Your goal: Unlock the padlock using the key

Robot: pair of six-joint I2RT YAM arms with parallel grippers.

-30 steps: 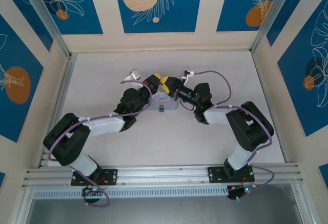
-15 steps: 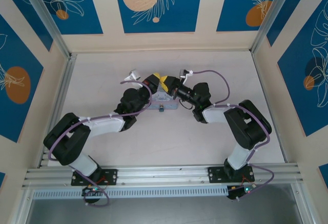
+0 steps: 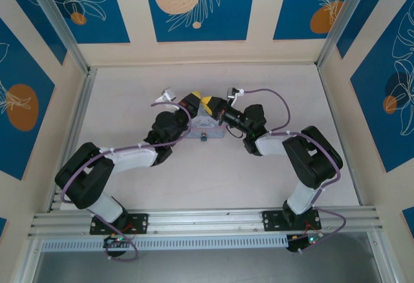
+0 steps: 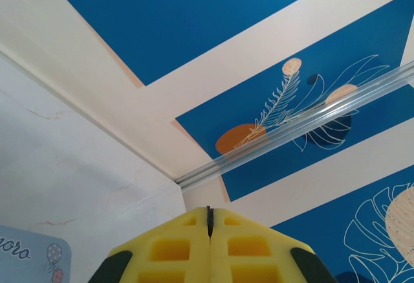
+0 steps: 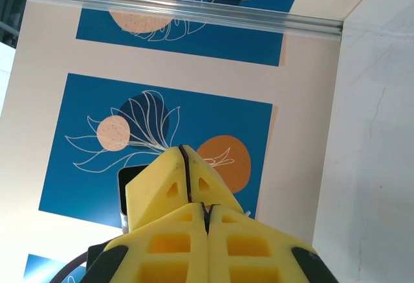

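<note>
Top external: my two arms reach in from the bottom edge and meet at frame centre, over a pale blue tin box (image 3: 213,131) that their wrists partly cover. The padlock (image 3: 204,138), a small blue-grey block, sits at the box's lower edge, just below centre and clear of both grippers. My left gripper (image 3: 195,98) and my right gripper (image 3: 208,105) are tip to tip above the box, each with its yellow fingers pressed together. Purple cables (image 3: 272,95) loop over both forearms.

In the left wrist view my fingers (image 4: 174,250) are closed flat against each other, and a thin dark sliver (image 4: 209,210) stands up from the seam; I cannot tell whether it is the key. A corner of the tin box, printed with balloons, shows at lower left.

In the right wrist view my own fingers (image 5: 168,250) are shut, with the left gripper's yellow wedge right above their tips.

The table (image 3: 213,179) is pale and matt. Cream walls carry blue panels (image 3: 194,4) with white leaves and orange discs, and aluminium rails (image 3: 207,218) frame the cell.
</note>
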